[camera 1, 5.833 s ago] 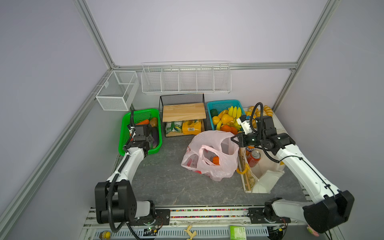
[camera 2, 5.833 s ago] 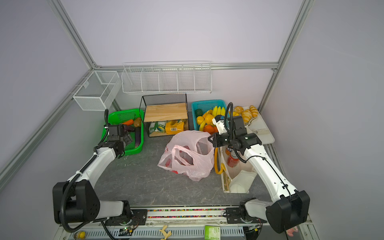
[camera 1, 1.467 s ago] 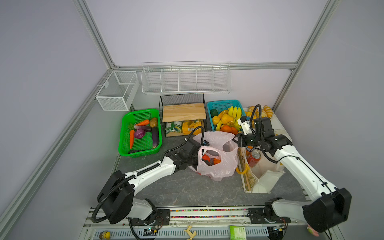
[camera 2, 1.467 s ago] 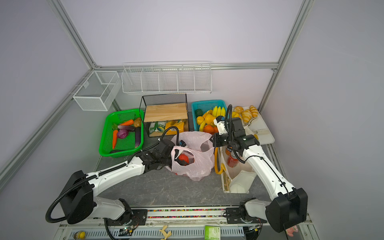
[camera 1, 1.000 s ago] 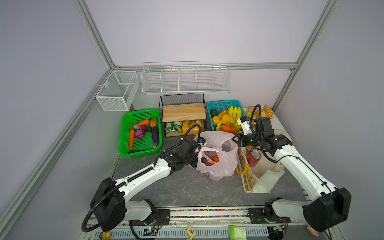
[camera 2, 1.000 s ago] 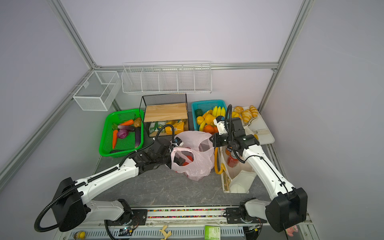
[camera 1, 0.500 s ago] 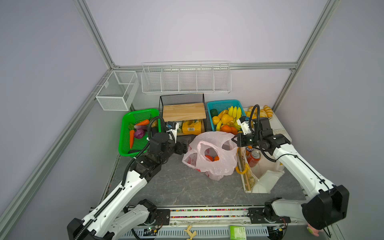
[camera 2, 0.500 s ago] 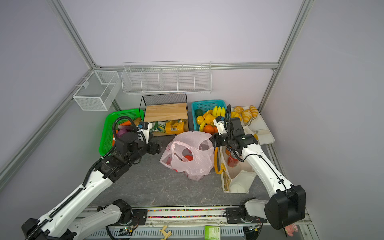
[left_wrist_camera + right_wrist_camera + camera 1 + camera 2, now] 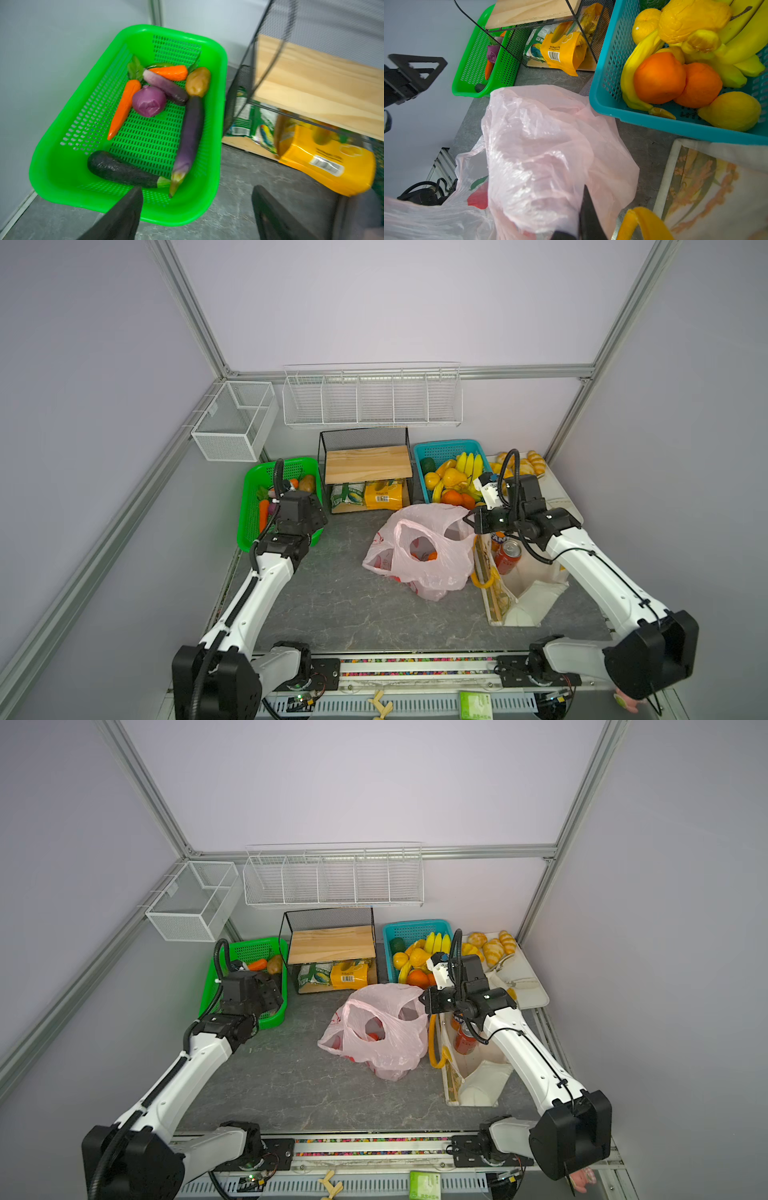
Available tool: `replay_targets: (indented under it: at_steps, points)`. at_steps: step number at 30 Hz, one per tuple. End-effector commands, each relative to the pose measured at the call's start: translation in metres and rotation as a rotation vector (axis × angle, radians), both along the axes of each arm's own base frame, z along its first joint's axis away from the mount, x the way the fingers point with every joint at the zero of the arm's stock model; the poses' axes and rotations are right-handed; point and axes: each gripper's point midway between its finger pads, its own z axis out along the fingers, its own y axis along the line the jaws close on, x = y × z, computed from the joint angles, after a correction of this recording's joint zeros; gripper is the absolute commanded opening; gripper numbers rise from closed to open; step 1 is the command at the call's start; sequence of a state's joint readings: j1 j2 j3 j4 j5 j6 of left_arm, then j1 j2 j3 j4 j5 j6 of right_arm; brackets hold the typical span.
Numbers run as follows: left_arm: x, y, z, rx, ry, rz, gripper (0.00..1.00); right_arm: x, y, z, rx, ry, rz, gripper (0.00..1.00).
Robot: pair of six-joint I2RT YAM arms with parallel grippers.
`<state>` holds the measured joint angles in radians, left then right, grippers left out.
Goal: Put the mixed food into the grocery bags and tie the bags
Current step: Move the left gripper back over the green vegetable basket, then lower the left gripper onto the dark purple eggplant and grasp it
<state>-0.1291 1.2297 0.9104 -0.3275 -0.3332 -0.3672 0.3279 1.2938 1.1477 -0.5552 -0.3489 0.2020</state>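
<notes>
Canvas tote [image 9: 524, 593] stood at right edge of bench, mouth open. Red soda can [image 9: 508, 558] and Fanta can [image 9: 496, 537] inside.

Pink bag [image 9: 419, 568] lay mid-bench, untied, red and orange toy vegetables [image 9: 429, 556] inside.

Right gripper [image 9: 468, 519] was clenched on bag's thin far rim. Risk: film slips or tears, mouth collapses, next drop misses.

Left gripper [image 9: 196, 190] was released, empty, over near rim of green basket [image 9: 220, 116], far left corner.

Purple onion [image 9: 149, 101] touched carrot [image 9: 124, 108] and small eggplant [image 9: 166, 87]. Risk: wrong pick, or round toy squirts from jaws.
</notes>
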Motion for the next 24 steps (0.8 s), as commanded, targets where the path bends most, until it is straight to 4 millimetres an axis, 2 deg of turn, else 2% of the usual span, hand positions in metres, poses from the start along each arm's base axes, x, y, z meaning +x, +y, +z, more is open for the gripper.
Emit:
replay_targets:
  at_steps: [1,7,13,18,24]
  points:
    - [0.023,0.014,-0.014,-0.035,0.005,0.06,0.82,-0.003,0.0,0.005,0.015,-0.027,0.014,0.08]
    - [0.056,0.027,-0.048,0.0,0.106,0.087,0.82,-0.003,0.0,0.001,0.009,-0.019,0.013,0.08]
    - [0.087,0.032,-0.083,-0.12,0.181,0.063,0.75,-0.002,0.0,-0.002,0.002,-0.015,0.013,0.08]
    - [0.113,0.025,-0.093,-0.182,0.193,0.036,0.72,-0.001,0.001,-0.004,0.003,-0.008,0.016,0.08]
    - [0.139,0.022,-0.11,-0.226,0.231,0.045,0.73,-0.001,0.001,-0.006,0.003,-0.005,0.016,0.08]
